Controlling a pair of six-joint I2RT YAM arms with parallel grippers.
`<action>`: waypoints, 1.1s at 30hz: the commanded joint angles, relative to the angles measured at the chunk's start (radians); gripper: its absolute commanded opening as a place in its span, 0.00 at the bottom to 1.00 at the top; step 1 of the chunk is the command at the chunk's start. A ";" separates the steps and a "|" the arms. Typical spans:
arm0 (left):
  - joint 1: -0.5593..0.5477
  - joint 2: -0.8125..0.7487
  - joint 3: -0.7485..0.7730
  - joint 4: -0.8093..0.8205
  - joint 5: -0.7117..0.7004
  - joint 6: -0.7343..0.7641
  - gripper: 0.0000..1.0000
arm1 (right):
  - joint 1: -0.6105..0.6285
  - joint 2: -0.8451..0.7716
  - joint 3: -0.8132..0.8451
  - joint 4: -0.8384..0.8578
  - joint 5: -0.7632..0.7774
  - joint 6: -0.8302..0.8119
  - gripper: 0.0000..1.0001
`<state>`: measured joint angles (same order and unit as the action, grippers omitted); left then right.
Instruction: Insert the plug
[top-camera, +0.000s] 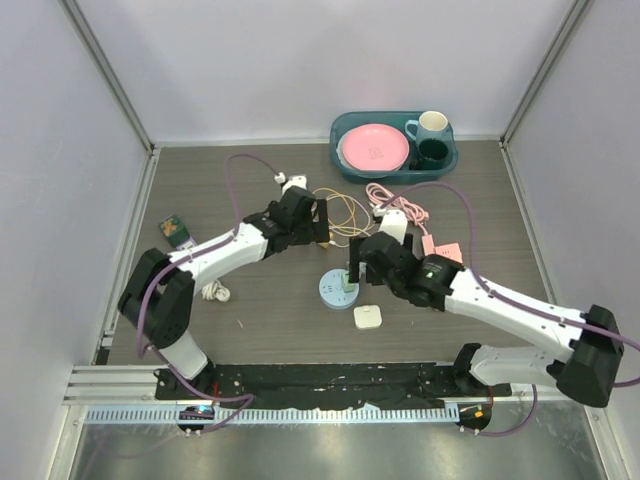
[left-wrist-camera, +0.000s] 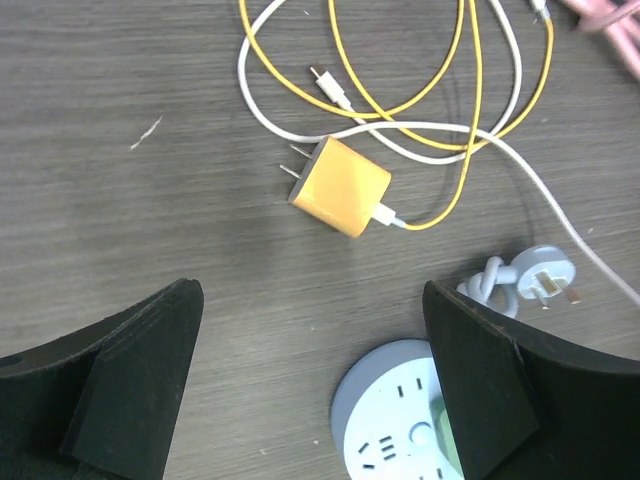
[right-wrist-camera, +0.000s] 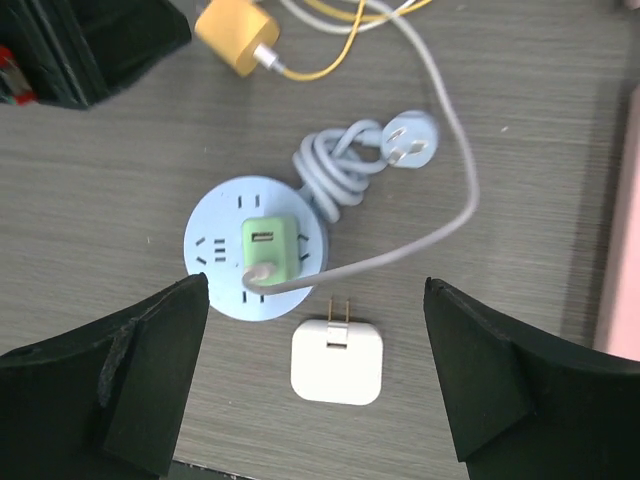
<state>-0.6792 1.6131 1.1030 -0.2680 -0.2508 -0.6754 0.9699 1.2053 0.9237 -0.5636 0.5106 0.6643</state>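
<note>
Green plug (right-wrist-camera: 268, 247) sits in the round socket (right-wrist-camera: 212, 212). Left gripper (left-wrist-camera: 310, 292) and right gripper (right-wrist-camera: 315, 285) near it: jaws spread wide, empty.

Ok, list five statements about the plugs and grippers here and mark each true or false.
1. The green plug sits in the round hub. True.
2. The yellow plug is in the hub too. False: it lies loose on the table, prongs bare.
3. The white plug lies on the table beside the hub. True.
4. The left gripper holds the yellow plug. False: it is open and empty.
5. The right gripper is open. True.
</note>
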 joint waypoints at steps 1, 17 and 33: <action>0.004 0.083 0.145 -0.074 0.045 0.243 0.96 | -0.071 -0.126 0.024 -0.038 -0.001 -0.051 0.92; -0.037 0.413 0.533 -0.345 0.122 0.821 0.86 | -0.250 -0.256 -0.017 -0.056 0.022 -0.158 0.92; -0.026 0.574 0.692 -0.502 0.163 0.743 0.65 | -0.277 -0.243 -0.036 -0.053 0.014 -0.173 0.92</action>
<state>-0.7128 2.1826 1.7519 -0.7307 -0.1196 0.0902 0.6987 0.9527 0.8883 -0.6266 0.5247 0.5030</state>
